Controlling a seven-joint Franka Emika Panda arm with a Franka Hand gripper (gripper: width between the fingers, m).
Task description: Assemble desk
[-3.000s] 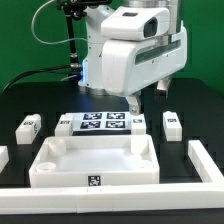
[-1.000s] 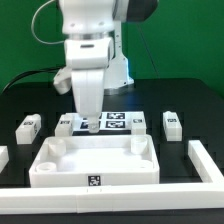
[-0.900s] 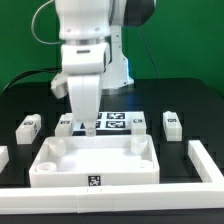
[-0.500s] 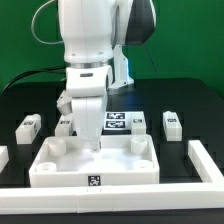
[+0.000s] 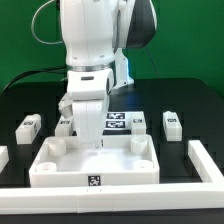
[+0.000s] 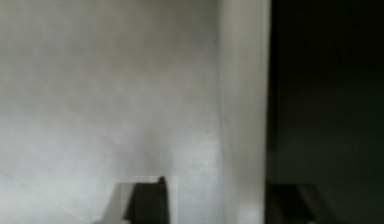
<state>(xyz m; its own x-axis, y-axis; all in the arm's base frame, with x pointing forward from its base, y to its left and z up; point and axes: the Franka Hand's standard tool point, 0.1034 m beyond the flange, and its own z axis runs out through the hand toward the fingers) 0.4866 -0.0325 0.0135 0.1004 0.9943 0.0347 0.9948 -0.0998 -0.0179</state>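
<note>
Two dark fingertips of the gripper stand apart on either side of the tabletop's far rim, not yet pinching it, seemingly to grip that wall. The tabletop lies nearer the exterior camera than the leg posts.

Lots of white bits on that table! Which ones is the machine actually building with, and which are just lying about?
Part of the job:
- tabletop panel
- four leg posts
- pincer, at the panel's far rim

Just lying about:
- marker board
- L-shaped rail
</note>
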